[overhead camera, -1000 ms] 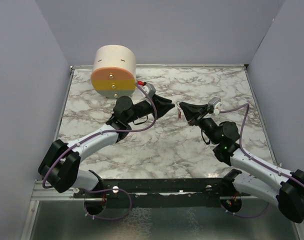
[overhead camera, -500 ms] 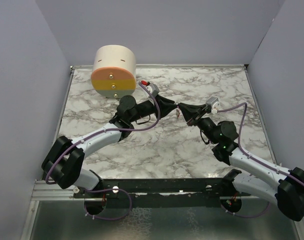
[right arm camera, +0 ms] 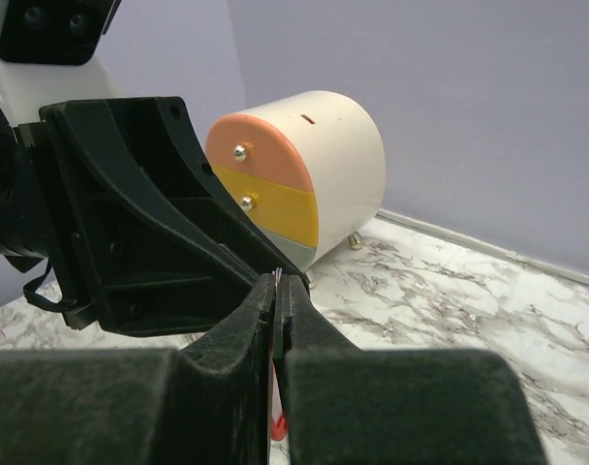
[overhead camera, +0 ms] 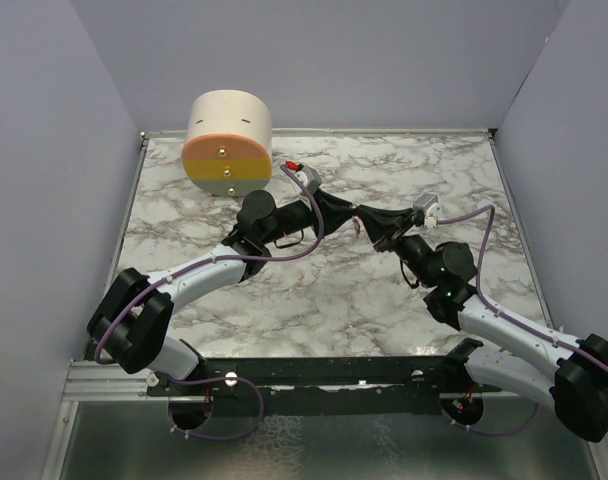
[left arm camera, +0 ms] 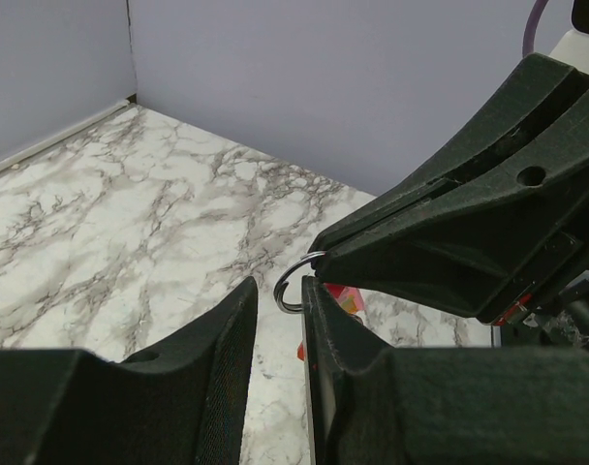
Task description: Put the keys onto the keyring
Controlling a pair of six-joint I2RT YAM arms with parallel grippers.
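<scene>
Distance has shrunk: my left pincer (overhead camera: 350, 208) swung in from nine o'clock, jaws slightly apart, beside my right pincer (right arm camera: 276, 281), clamped on keyring (left arm camera: 278, 291), thin shiny wire loop.

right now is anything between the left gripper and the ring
Nothing visible does. The ring pokes out from the tip of the shut right gripper, right at the left gripper, whose jaws stand slightly apart.
</scene>
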